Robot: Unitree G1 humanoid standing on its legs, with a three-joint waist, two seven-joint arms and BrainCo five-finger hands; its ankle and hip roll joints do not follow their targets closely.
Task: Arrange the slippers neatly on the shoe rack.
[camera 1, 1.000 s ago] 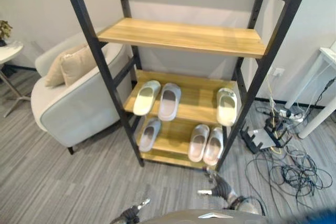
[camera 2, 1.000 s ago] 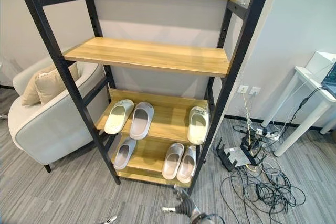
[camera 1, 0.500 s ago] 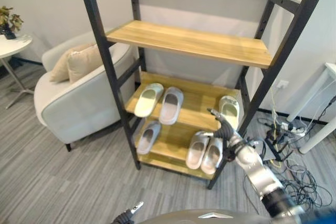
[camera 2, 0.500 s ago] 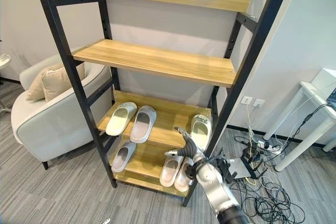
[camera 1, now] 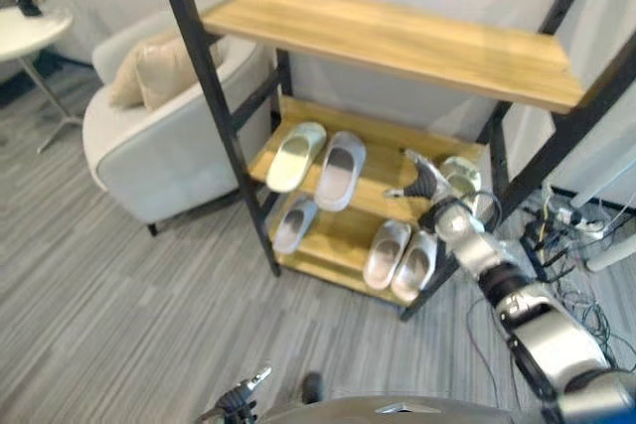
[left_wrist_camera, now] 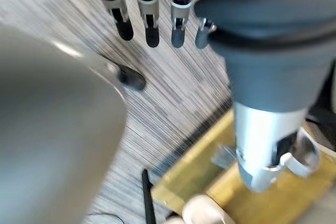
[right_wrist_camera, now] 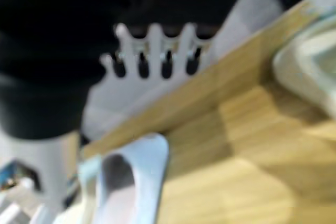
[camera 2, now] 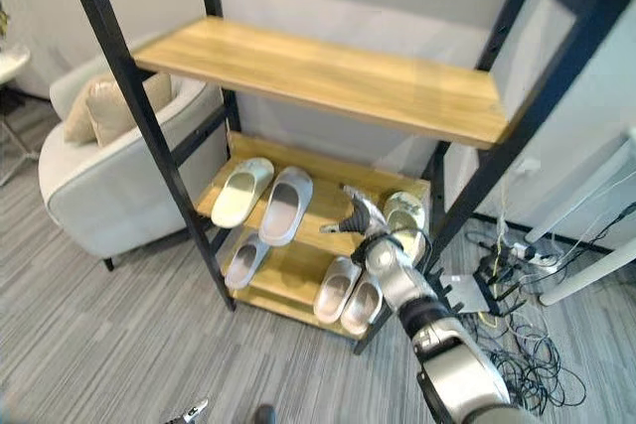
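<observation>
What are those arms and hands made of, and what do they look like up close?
The right hand has slim silver fingers with dark tips and a dark ribbed cover over its back and wrist. Behind it the arm is silver-grey, in rounded segments with dark joints between them. The left hand shows the same silver, dark-tipped fingers beside its dark cover.

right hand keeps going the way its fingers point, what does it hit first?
Probably bare wood of the middle shelf, in the gap between the grey slipper and the lone pale slipper. The right hand is open, aimed into that gap; depth unclear.
</observation>
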